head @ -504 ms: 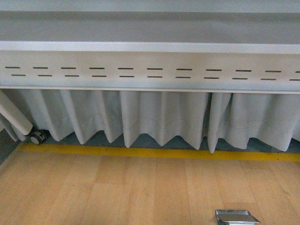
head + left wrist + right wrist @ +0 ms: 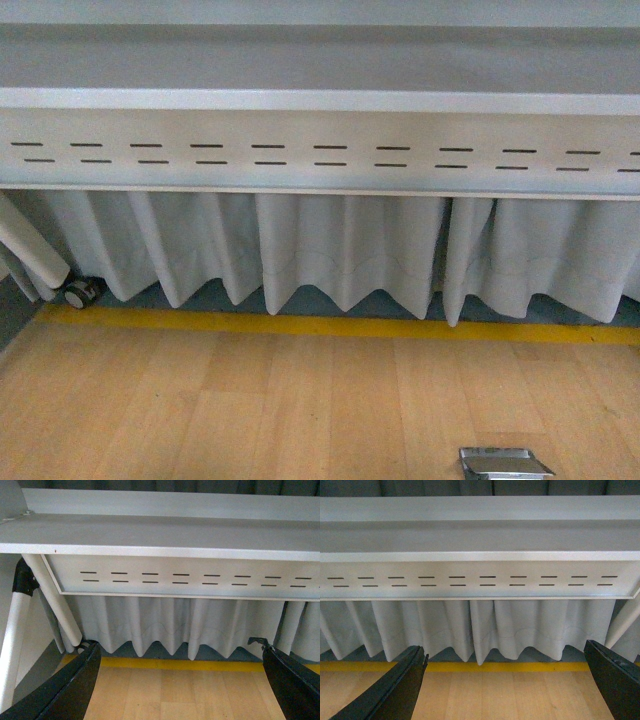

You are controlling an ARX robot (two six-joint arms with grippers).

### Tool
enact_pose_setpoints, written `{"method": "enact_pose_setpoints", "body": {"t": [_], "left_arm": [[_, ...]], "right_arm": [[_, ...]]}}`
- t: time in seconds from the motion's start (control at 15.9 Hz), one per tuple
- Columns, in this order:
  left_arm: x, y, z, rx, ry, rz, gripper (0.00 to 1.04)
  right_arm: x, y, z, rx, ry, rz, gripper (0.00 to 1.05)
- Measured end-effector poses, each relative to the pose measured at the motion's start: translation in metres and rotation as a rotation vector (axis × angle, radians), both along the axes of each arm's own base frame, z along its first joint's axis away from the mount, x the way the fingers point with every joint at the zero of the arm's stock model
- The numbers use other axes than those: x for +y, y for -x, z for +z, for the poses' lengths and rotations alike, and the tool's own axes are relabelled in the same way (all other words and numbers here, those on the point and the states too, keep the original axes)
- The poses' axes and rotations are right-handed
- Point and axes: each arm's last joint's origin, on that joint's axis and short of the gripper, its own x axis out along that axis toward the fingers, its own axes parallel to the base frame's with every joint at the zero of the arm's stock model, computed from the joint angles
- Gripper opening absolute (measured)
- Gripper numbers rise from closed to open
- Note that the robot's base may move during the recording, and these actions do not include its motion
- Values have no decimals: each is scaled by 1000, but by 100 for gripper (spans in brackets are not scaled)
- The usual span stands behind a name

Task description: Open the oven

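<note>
The oven is out of view in all three views. My left gripper (image 2: 182, 680) is open, its two black fingers (image 2: 75, 680) wide apart over a light wooden surface (image 2: 175, 695), with nothing between them. My right gripper (image 2: 505, 682) is open too, its black fingers (image 2: 400, 687) spread wide over the same kind of wood, holding nothing. Neither arm shows in the front view.
Ahead runs a grey metal beam with two rows of slots (image 2: 320, 155), with a white pleated curtain (image 2: 340, 255) below it. A yellow strip (image 2: 330, 326) borders the wooden surface (image 2: 250, 410). A white leg and caster (image 2: 78, 293) stand at the left. A small shiny metal piece (image 2: 503, 463) lies at the bottom edge.
</note>
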Motion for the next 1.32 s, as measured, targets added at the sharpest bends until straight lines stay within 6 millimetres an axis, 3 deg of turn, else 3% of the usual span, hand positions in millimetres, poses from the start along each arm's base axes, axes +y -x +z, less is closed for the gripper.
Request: {"method": "enact_pose_setpoints", "body": {"t": [1.32], "left_arm": [[0, 0, 0, 0, 0, 0, 98]], "right_arm": [[0, 0, 0, 0, 0, 0, 98]]}}
